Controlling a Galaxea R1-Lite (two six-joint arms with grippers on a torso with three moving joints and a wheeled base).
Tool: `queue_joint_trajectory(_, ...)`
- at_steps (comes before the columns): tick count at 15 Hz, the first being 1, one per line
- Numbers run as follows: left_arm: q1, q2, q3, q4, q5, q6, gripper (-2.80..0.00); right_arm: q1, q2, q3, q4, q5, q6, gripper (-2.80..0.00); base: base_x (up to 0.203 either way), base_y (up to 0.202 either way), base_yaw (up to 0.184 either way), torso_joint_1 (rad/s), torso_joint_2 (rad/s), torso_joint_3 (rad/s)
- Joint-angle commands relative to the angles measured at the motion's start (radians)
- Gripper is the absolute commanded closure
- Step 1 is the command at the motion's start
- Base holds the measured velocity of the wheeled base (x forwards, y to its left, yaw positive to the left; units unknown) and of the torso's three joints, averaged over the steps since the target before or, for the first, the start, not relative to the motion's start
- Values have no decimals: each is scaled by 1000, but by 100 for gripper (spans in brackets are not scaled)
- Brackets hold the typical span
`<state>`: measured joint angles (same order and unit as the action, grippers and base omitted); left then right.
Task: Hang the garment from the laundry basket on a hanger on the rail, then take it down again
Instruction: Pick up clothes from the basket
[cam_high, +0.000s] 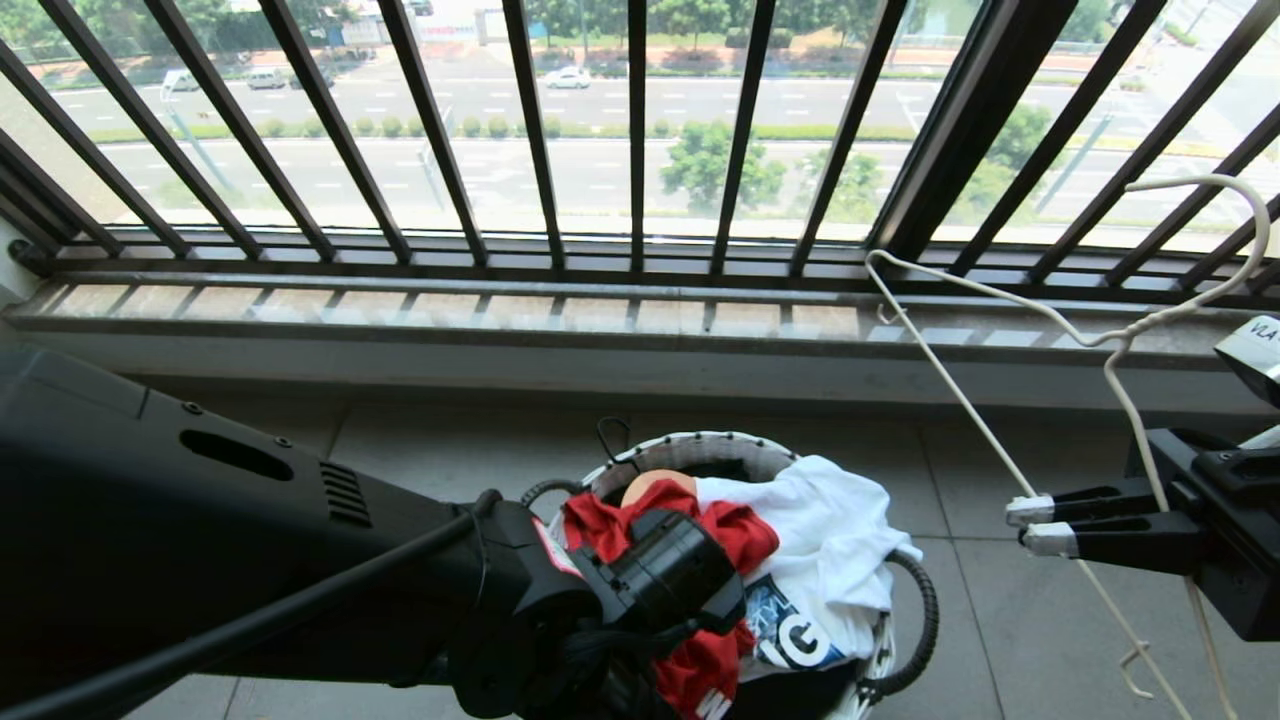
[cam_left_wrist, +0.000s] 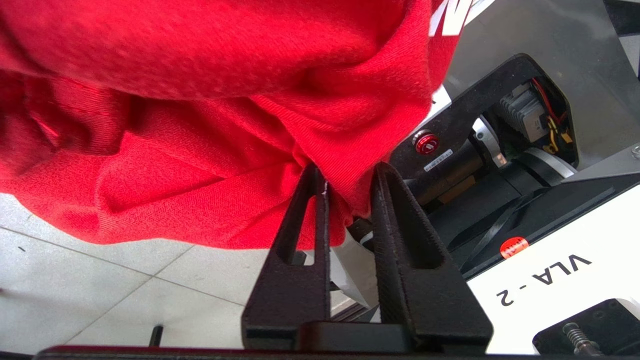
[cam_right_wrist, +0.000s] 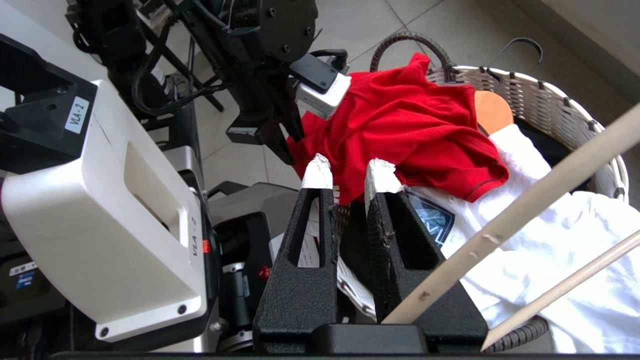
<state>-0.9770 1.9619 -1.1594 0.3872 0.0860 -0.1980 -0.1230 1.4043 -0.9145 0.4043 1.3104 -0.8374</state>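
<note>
Your left gripper (cam_left_wrist: 347, 187) reaches down beside the laundry basket (cam_high: 700, 448) on the tiled floor (cam_high: 1020, 620) below the barred window (cam_high: 640, 130), its jaws a little apart with a fold of the red garment (cam_left_wrist: 200, 125) between them. The garment lies bunched over a white printed shirt (cam_high: 830, 540). Your right gripper (cam_high: 1035, 525), jaws narrow, holds the white wire hanger (cam_high: 1120, 340) beside the basket.

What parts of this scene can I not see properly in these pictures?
- The rail: in no view.
- Inside of the laundry basket: head view, covered by the garment, a white shirt and the left arm.
- Lower end of the hanger: head view, cut by the bottom edge.
- The garment's lettering: left wrist view, cut by the top edge.
</note>
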Motion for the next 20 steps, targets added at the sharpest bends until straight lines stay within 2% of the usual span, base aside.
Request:
queue_joint_trajectory(1, 1, -1, -2, 1, 18, -2, -280, -2, 1, -1, 2, 7, -5, 0, 0, 0, 0, 0, 0, 0)
queue_joint_trajectory(7, 15, -191, -3, 10, 47, -1, -280, -9, 9, -7, 2, 6, -5, 0, 0, 0, 0, 0, 0, 0)
queue_joint_trajectory(9, 44, -241, -5, 11, 101, 3, -280, -9, 10, -7, 2, 6, -5, 0, 0, 0, 0, 0, 0, 0)
queue_joint_trajectory(17, 151, -63, -55, -1, 120, 8, -280, -10, 16, -7, 1, 6, -6, 0, 0, 0, 0, 0, 0, 0)
queue_joint_trajectory(18, 161, -31, -61, -19, 119, 6, -280, -10, 15, -7, 1, 6, -6, 0, 0, 0, 0, 0, 0, 0)
queue_joint_trajectory(20, 179, -3, -49, -152, 97, 0, -280, -14, 15, -9, 1, 6, -6, 0, 0, 0, 0, 0, 0, 0)
